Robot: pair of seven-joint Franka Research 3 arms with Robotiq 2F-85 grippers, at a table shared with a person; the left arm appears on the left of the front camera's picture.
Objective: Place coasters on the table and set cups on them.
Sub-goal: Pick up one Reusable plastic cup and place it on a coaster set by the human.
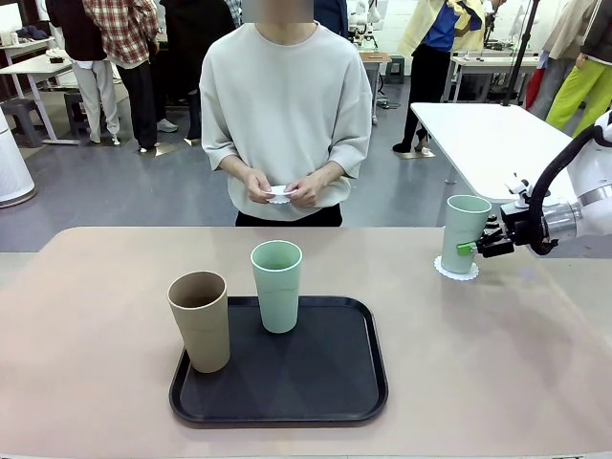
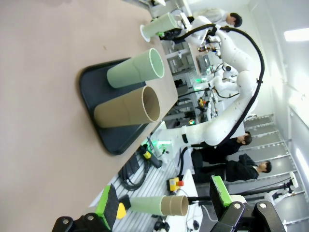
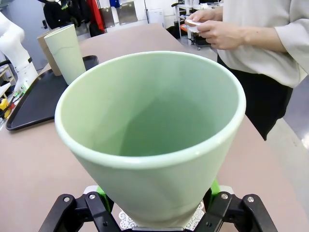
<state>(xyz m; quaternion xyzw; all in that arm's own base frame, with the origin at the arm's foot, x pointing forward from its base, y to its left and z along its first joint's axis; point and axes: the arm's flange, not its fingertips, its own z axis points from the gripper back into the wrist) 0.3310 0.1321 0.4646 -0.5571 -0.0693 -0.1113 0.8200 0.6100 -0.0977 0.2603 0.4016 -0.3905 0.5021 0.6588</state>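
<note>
Right wrist view: right gripper [image 3: 158,188] straddles a mint cup [image 3: 149,121] standing on a coaster [image 3: 123,220] by the table's [image 1: 96,287] far edge, rightward — clamped or loose, I cannot tell; left gripper [image 2: 163,198] gapes empty.

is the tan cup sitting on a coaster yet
No, the tan cup stands directly on the black tray, beside a mint cup.

The mint cups [image 1: 277,285] and tan cup [image 1: 200,320] look matt, the black tray [image 1: 325,382] smooth, faintly glossy plastic, the table [image 1: 96,363] smooth, the coaster [image 1: 448,272] at right lacy and papery.
</note>
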